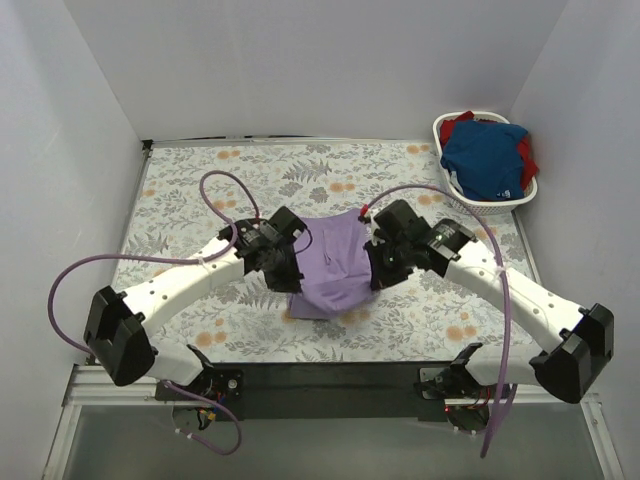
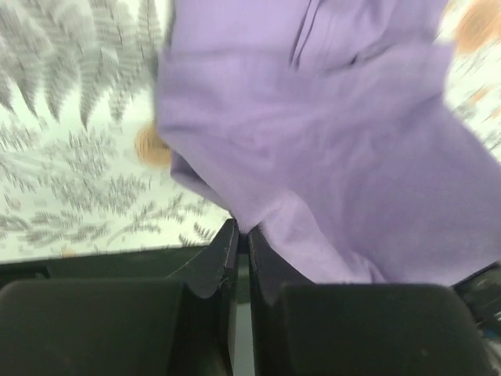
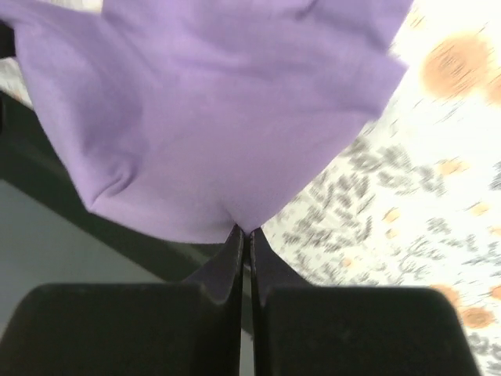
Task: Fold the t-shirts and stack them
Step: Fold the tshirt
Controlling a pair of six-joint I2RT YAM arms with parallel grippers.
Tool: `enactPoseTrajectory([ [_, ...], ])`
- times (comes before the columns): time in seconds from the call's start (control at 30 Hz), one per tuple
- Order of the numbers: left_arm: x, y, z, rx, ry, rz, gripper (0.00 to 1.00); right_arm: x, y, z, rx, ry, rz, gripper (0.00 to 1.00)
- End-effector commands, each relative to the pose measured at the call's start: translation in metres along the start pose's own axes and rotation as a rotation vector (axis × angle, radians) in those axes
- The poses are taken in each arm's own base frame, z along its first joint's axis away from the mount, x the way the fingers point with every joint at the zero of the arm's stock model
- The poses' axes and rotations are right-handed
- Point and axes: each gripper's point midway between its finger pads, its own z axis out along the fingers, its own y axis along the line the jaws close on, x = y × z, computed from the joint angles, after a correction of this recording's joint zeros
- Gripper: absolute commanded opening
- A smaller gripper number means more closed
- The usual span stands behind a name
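Only top cam gives me basket [image 1: 472, 114] w/ blue tee [image 1: 485, 155], red tee [image 1: 458, 122], far right. Left gripper [image 2: 243, 235] & right gripper [image 3: 245, 231] clenched on lavender tee [image 1: 335, 265], arms angled inward, elbows out.

Soft matt cloth on the lavender tee [image 1: 335, 265], matt black, seemingly plastic, on the right hand [image 3: 244, 235], smooth white plastic on the basket [image 1: 492, 203], matt floral-printed table [image 1: 200, 180].

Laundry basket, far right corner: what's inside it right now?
A blue t-shirt lies on top, with a red t-shirt showing at its edges beneath. Anything deeper in the basket, including its bottom, is covered.
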Motion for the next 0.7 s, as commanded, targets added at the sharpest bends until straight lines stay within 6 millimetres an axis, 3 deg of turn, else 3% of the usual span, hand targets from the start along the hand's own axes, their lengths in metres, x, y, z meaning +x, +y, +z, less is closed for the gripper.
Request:
enactPoseTrajectory([
  [0.0, -0.050, -0.009, -0.012, 0.056, -0.110, 0.005, 0.00, -0.034, -0.023, -0.010, 0.056, -0.032, -0.066, 0.01],
  [0.1, -0.082, -0.015, -0.012, 0.085, -0.151, -0.009, 0.00, -0.069, -0.033, -0.013, 0.053, -0.071, -0.059, 0.01],
  [0.13, -0.092, -0.020, -0.008, 0.098, -0.159, 0.001, 0.00, -0.077, -0.039, -0.006, 0.059, -0.053, -0.059, 0.01],
  [0.2, -0.108, -0.022, -0.004, 0.126, -0.151, -0.024, 0.00, -0.109, -0.047, -0.015, 0.069, -0.114, -0.054, 0.01],
  [0.23, -0.118, -0.025, -0.002, 0.147, -0.161, -0.025, 0.00, -0.119, -0.051, -0.009, 0.062, -0.103, -0.056, 0.01],
  [0.3, -0.142, -0.028, 0.007, 0.176, -0.173, -0.056, 0.00, -0.153, -0.056, -0.020, 0.054, -0.171, -0.052, 0.01],
  [0.33, -0.150, -0.028, 0.011, 0.181, -0.175, -0.068, 0.00, -0.160, -0.061, -0.008, 0.049, -0.148, -0.043, 0.01],
  [0.37, -0.165, -0.027, 0.011, 0.193, -0.190, -0.093, 0.00, -0.169, -0.069, -0.006, 0.052, -0.155, -0.036, 0.01],
  [0.4, -0.172, -0.025, 0.024, 0.185, -0.172, -0.105, 0.00, -0.188, -0.070, -0.012, 0.048, -0.195, -0.043, 0.01],
  [0.43, -0.181, -0.027, 0.027, 0.196, -0.181, -0.110, 0.00, -0.192, -0.077, 0.005, 0.047, -0.163, -0.032, 0.01],
  [0.5, -0.201, -0.025, 0.039, 0.198, -0.198, -0.135, 0.00, -0.214, -0.090, 0.007, 0.049, -0.194, -0.034, 0.01],
  [0.6, -0.223, -0.016, 0.055, 0.187, -0.227, -0.176, 0.00, -0.228, -0.113, 0.050, 0.038, -0.146, -0.013, 0.01],
  [0.67, -0.231, -0.009, 0.065, 0.179, -0.229, -0.205, 0.00, -0.248, -0.119, 0.056, 0.014, -0.183, -0.020, 0.01],
])
